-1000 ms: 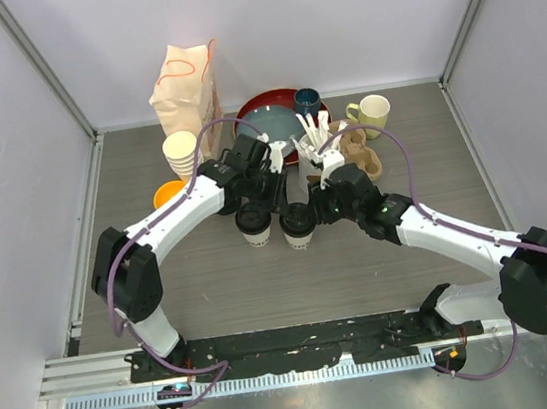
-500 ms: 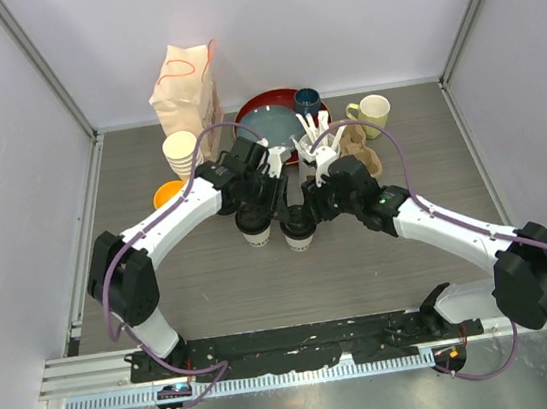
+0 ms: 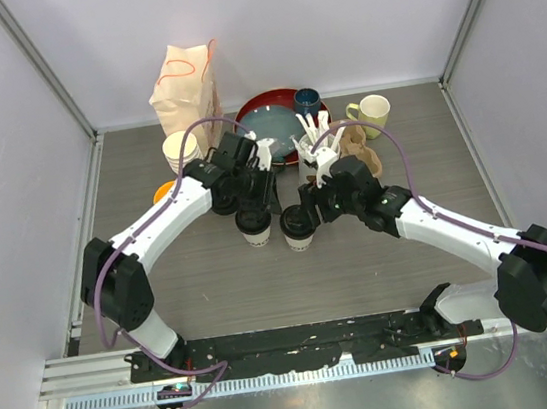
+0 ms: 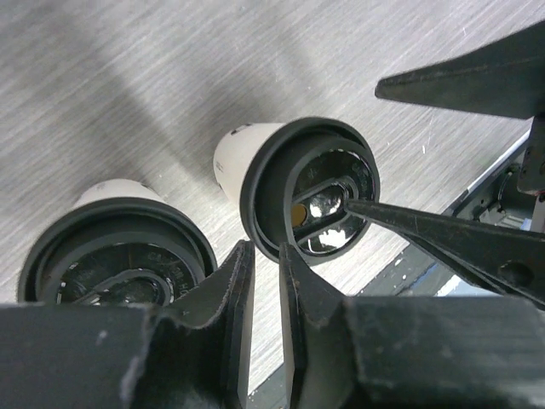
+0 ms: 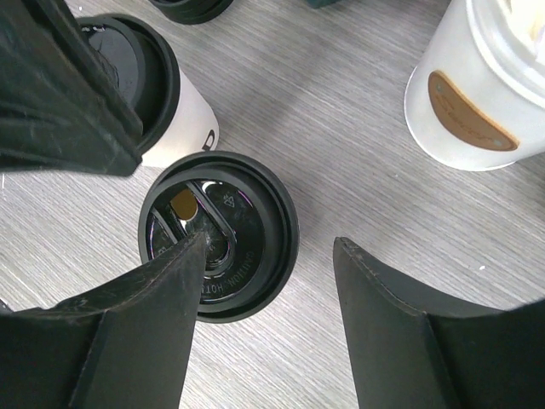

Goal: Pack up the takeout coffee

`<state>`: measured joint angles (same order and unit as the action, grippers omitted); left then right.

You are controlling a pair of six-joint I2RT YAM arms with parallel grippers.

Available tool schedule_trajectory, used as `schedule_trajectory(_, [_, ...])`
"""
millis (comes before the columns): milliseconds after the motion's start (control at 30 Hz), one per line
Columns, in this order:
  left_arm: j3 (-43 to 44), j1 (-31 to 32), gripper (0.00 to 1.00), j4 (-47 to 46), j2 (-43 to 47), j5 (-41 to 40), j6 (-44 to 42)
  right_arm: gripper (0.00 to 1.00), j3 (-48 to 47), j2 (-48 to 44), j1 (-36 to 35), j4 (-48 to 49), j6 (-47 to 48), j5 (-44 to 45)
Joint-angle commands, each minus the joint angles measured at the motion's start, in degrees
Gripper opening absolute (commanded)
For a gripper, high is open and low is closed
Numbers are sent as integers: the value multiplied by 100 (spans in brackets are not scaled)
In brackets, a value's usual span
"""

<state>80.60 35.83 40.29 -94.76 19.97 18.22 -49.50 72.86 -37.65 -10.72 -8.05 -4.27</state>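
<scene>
Two lidded cups stand on the table: left cup, with right cup at its 3 o'clock. Right claw gapes wide, one finger over the right cup's lid. Left claw is nearly closed and empty, between the two cups.

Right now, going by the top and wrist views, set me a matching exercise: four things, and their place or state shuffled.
1 paper bag
2 yellow-green mug
3 stack of lidless cups
4 right gripper

a open, one finger over a black-lidded cup
b back row, farthest left
c back row, farthest right
d just in front of the bag

Pairs: 1-b, 2-c, 3-d, 4-a
</scene>
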Motion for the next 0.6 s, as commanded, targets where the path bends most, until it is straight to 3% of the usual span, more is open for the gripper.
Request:
schedule_trajectory(0, [149, -156, 20, -495, 19, -81, 182, 67, 107, -184, 12, 299, -179, -135])
schedule_trajectory(567, [-70, -156, 24, -777, -455, 482, 288, 66, 423, -167, 21, 536, -399, -241])
